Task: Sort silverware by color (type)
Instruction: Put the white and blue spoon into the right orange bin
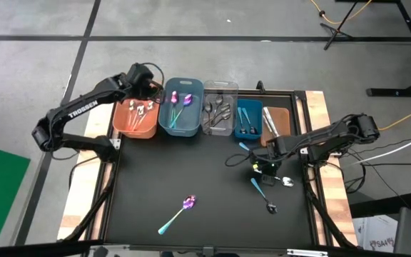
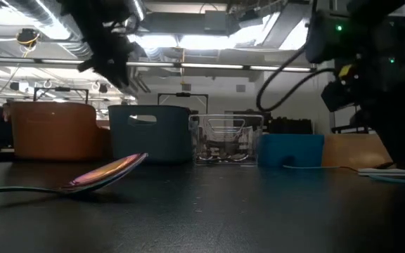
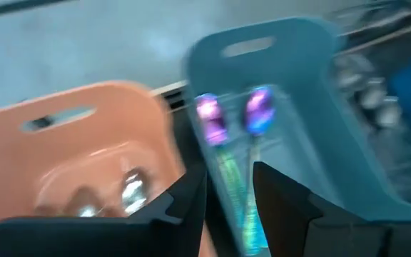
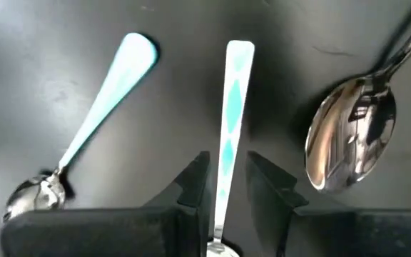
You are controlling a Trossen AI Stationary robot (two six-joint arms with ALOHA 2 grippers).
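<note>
Fingers of the right gripper are part open around a blue-handled spoon on the worktop. Left gripper hovers over 2 bins, fingers narrowly spread.

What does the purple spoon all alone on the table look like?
The purple spoon has a shiny purple-pink bowl and a slim teal handle, and it looks like metal. It lies flat and slanted on the black table near its front edge, far from the bins. No gripper touches it.
</note>
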